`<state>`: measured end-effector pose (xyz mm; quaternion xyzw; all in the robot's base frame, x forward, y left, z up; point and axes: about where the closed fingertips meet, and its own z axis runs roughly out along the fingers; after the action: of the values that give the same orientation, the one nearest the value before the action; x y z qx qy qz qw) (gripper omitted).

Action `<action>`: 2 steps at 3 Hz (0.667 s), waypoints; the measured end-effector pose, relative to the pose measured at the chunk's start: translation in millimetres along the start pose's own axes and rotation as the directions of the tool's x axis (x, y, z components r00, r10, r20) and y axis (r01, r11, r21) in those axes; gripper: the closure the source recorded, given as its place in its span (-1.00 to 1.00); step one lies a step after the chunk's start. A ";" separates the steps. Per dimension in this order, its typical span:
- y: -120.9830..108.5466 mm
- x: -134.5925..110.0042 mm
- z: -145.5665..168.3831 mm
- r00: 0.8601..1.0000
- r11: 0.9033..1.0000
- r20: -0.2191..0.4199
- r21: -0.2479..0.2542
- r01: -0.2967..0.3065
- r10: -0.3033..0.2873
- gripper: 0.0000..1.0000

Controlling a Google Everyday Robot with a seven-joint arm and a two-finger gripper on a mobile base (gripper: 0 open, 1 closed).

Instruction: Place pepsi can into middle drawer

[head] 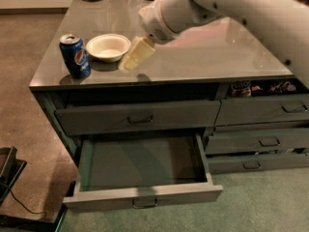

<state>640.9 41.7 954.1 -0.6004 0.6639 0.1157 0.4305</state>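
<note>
The small blue aluminium pepsi can [75, 56] with the silver top stands upright near the front left corner of the smooth grey table [217, 57], just beside a round white bowl [108, 47]. It is not yet gripped, and the wide grey-green middle drawer [145, 163] below is pulled out, ready to take it. The pale cream gripper [128, 62] on the white arm hangs tilted over the table just right of the bowl, near the can but apart from it and carrying nothing. I judge it is angled to reach the can, though I cannot tell whether its jaws are spread or pressed together.
</note>
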 end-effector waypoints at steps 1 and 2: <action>-1.6 -20.3 37.8 0.997 1.000 0.077 -0.024 0.000 0.002 -1.00; -1.6 -20.4 38.0 0.997 1.000 0.077 -0.024 0.000 0.002 -1.00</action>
<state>656.9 81.0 946.2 -0.6003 0.6457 0.1472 0.4485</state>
